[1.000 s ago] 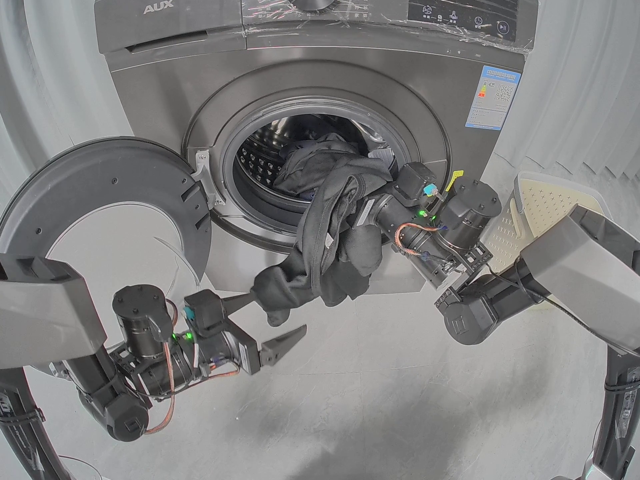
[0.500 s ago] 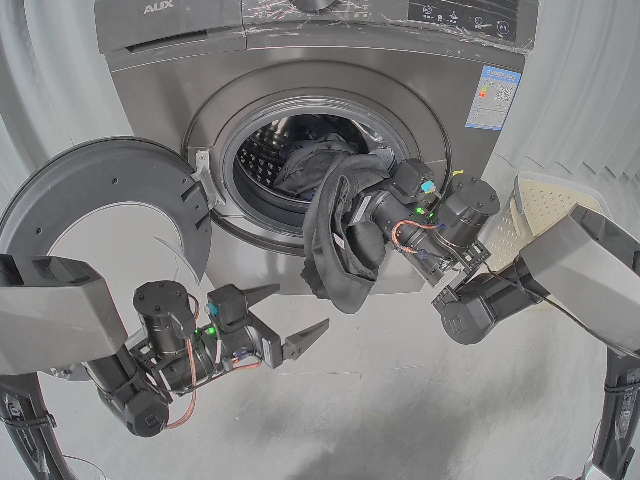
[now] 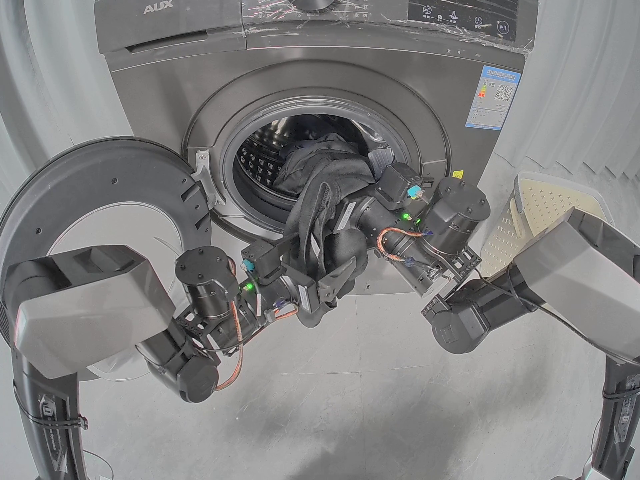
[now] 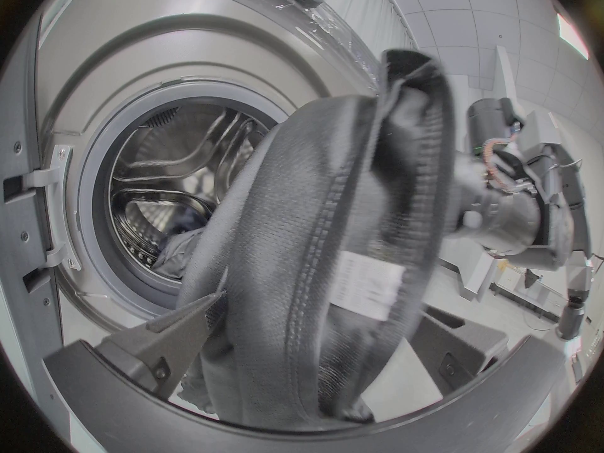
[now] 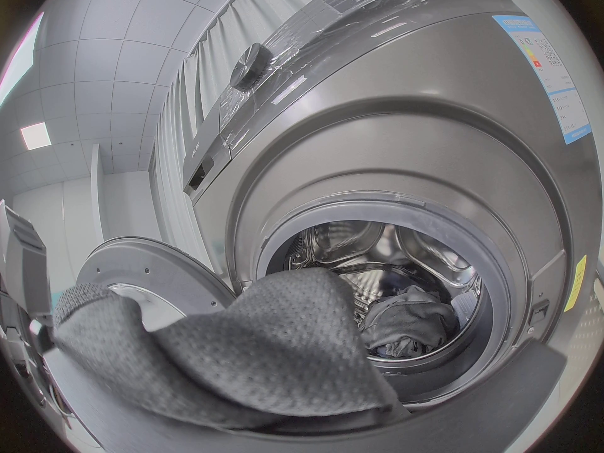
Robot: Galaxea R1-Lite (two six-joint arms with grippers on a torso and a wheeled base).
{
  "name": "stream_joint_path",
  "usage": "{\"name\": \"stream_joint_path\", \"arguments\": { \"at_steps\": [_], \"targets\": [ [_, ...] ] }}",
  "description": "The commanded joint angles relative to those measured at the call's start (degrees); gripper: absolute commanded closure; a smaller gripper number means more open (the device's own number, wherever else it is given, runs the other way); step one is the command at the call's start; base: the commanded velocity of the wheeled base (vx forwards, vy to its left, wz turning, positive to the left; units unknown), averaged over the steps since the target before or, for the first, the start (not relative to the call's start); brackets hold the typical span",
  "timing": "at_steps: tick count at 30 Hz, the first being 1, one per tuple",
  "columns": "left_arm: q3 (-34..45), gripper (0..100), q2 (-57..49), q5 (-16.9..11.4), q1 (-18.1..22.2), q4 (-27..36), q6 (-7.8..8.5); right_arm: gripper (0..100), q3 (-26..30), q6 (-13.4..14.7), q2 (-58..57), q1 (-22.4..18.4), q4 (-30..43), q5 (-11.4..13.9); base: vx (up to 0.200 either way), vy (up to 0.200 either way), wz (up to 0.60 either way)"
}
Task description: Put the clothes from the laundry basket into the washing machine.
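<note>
One garment [image 4: 302, 234] between left end effector [image 4: 321, 313] fingers [image 4: 176, 335].

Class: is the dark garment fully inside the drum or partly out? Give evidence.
Partly out. The dark garment hangs before the washing machine's opening, its lower end below the rim, outside the drum.

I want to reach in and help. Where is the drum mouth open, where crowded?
Open: drum's upper left, between door seal and clothes inside; floor in front. Crowded: lower right rim, where hanging garment, left arm and right arm meet.
</note>
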Motion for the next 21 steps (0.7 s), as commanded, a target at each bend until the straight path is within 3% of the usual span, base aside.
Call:
{"name": "stream_joint_path", "arguments": {
  "at_steps": [1, 12, 19, 20, 21],
  "targets": [
    [-6.87, 0, 6.71, 2.41, 1.23, 0.10, -0.24, 100, 0.92, 0.54, -1.48, 1.29, -0.08, -0.31, 0.000, 0.000, 0.00],
    [-13.81, 0, 10.67, 3.64, 3.69, 0.45, -0.24, 100, 3.65, 1.50, -4.03, 5.86, 0.36, -1.62, 0.000, 0.000, 0.00],
    [-14.69, 0, 10.67, 4.69, 3.77, 0.19, -0.33, 100, 4.44, 1.68, -4.03, 5.25, 0.36, -1.62, 0.000, 0.000, 0.00],
    [-14.78, 100, 10.58, 4.69, 3.77, 0.19, -0.33, 100, 4.44, 1.77, -4.03, 5.07, 0.36, -1.62, 0.000, 0.000, 0.00],
    [-14.78, 100, 10.49, 4.87, 3.77, 0.10, -0.59, 100, 4.62, 1.94, -4.12, 4.81, 0.36, -1.62, 0.000, 0.000, 0.00]
  ]
}}
